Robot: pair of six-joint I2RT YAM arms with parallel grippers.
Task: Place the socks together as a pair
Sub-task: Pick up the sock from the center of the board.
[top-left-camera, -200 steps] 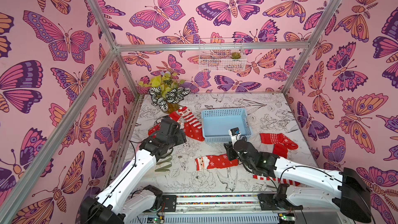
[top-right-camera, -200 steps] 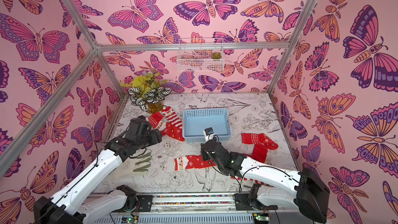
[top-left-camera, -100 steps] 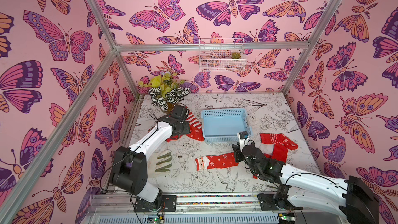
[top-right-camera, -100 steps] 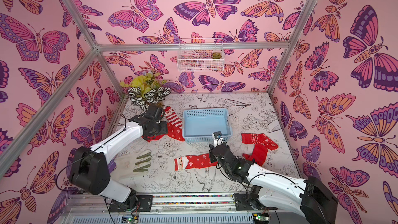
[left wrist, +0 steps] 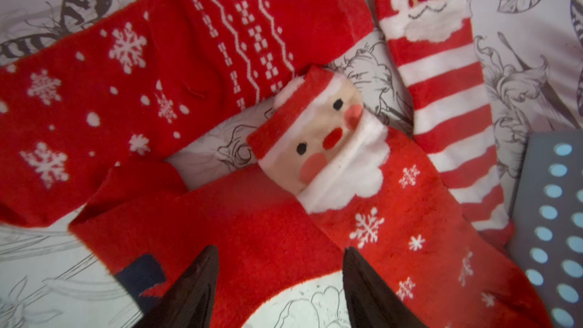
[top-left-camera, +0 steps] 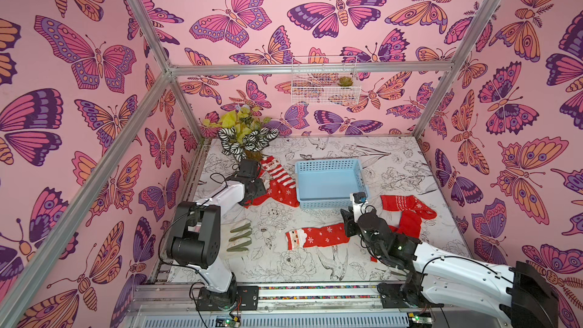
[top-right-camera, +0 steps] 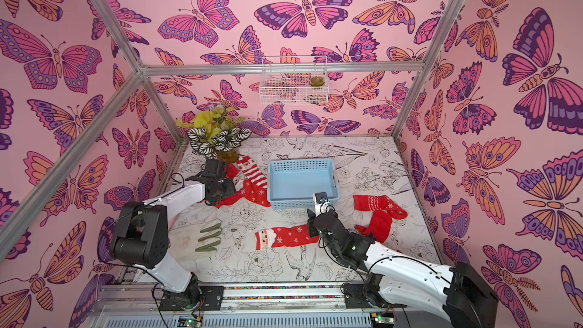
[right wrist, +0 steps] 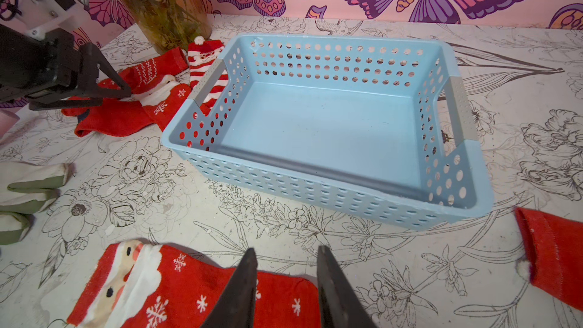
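While the left gripper hangs spread over the sock pile left of the basket, a Santa sock lies mid-table; the right gripper, half-spread and holding nothing, sits at its toe; two socks lie farther right.

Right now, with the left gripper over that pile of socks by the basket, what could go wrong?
The left gripper stands open right where the plain red sock meets the Santa snowflake sock; closing there may pinch both. The striped sock lies against that Santa sock, so a pull might drag it along. The blue basket sits close beside the pile and could get nudged.
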